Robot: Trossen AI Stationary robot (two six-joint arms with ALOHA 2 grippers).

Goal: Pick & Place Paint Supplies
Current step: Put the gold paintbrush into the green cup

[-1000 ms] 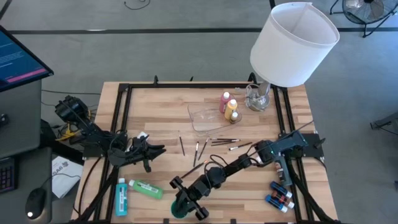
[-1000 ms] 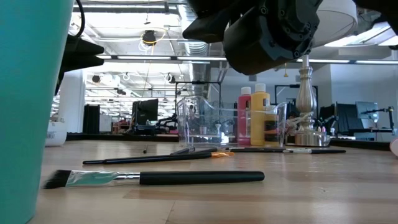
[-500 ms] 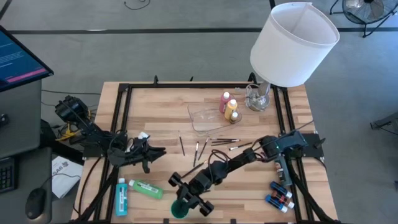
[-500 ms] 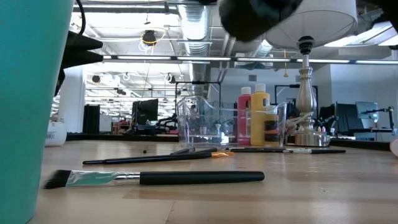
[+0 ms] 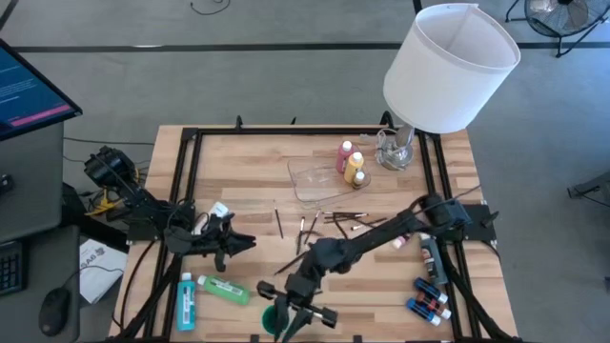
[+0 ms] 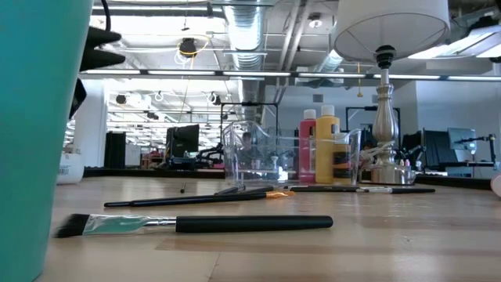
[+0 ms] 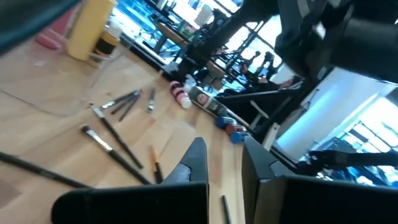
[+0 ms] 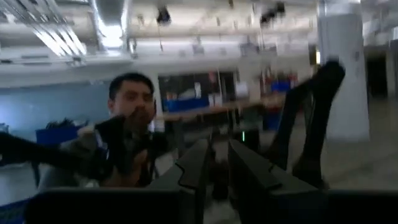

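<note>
The lamp fills the high view's upper right; the tray sits centre. The right gripper, low centre, has its fingers nearly together, apparently holding nothing. The left gripper waits closed at left. A steady approach seems wise toward the green bottle, lower left, avoiding the brushes.
</note>
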